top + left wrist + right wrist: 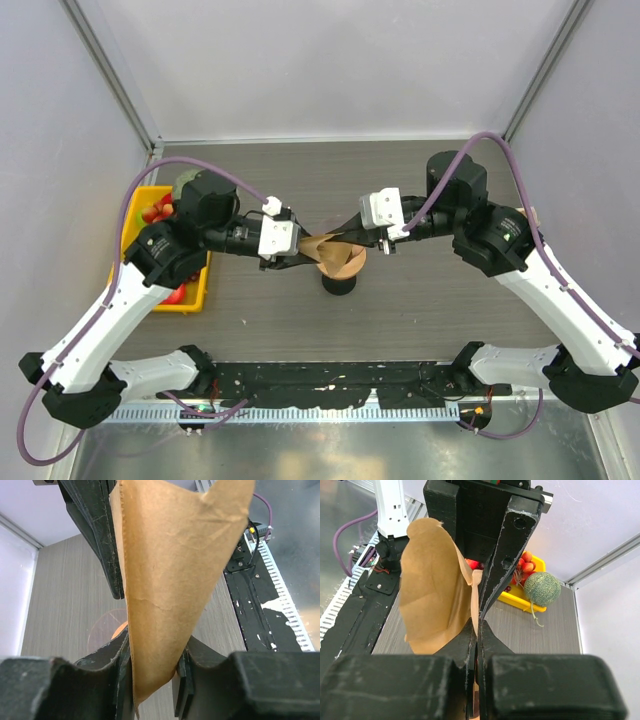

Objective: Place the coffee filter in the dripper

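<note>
Directly above the dripper (348,264), gripping the coffee filter (324,245) at one edge with right claw (477,634), left claw still part open around the opposite edge.

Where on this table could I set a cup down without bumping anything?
Bare table runs along the back wall. Another free strip lies between the dripper and the near black rail. It is crowded at the centre, where the right hand holds the filter over the dripper and the left hand is about to close on it, and at the left by the yellow bin.
</note>
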